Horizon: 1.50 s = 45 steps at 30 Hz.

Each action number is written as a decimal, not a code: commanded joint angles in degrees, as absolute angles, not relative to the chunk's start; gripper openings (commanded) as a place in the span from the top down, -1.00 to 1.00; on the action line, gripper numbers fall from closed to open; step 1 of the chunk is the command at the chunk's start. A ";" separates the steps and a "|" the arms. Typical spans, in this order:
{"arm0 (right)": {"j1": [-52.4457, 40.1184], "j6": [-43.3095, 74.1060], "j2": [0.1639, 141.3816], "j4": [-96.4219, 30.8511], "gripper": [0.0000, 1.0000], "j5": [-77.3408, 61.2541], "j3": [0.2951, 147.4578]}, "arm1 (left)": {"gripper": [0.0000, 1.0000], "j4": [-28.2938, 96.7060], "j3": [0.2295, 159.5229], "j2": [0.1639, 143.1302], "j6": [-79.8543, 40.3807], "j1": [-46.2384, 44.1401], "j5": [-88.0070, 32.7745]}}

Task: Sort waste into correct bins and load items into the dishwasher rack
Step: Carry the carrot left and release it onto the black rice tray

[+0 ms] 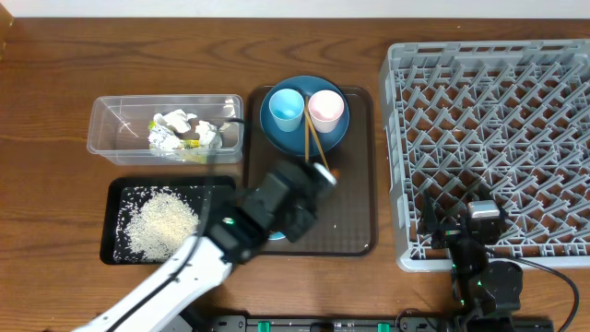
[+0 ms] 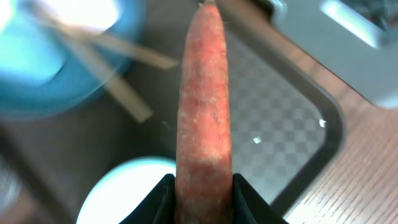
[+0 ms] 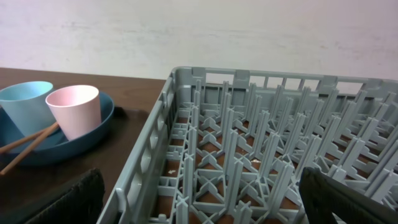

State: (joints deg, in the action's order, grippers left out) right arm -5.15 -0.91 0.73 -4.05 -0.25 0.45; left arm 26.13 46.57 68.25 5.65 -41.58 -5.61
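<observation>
Overhead, my left arm reaches across the brown serving tray [image 1: 355,217], and its gripper [image 2: 202,199] is clenched on the thick end of the small carrot [image 2: 202,93]; in the left wrist view the carrot sticks straight out from between my two fingers over the tray's chequered floor, with the white bowl [image 2: 124,186] at the lower left and the chopsticks [image 2: 124,93] blurred at the upper left; the chopsticks lie across the blue plate [image 1: 277,138] at the tray's far end, beside the light blue cup [image 1: 285,108] and the pink cup [image 1: 325,108], both upright on the plate; the clear tub [image 1: 101,138] holds the crumpled paper [image 1: 175,123] and the wrapper [image 1: 194,146]; the black tray [image 1: 111,221] just in front of it holds the rice [image 1: 161,221]; my right gripper [image 3: 202,202] sits at the near edge of the dishwasher rack [image 1: 489,120], jaws spread wide, holding nothing.
</observation>
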 commanded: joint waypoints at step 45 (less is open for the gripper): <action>-4.67 -1.80 0.67 -4.25 -0.99 -0.43 0.30 | 0.35 30.94 33.08 61.76 -46.37 9.96 -7.07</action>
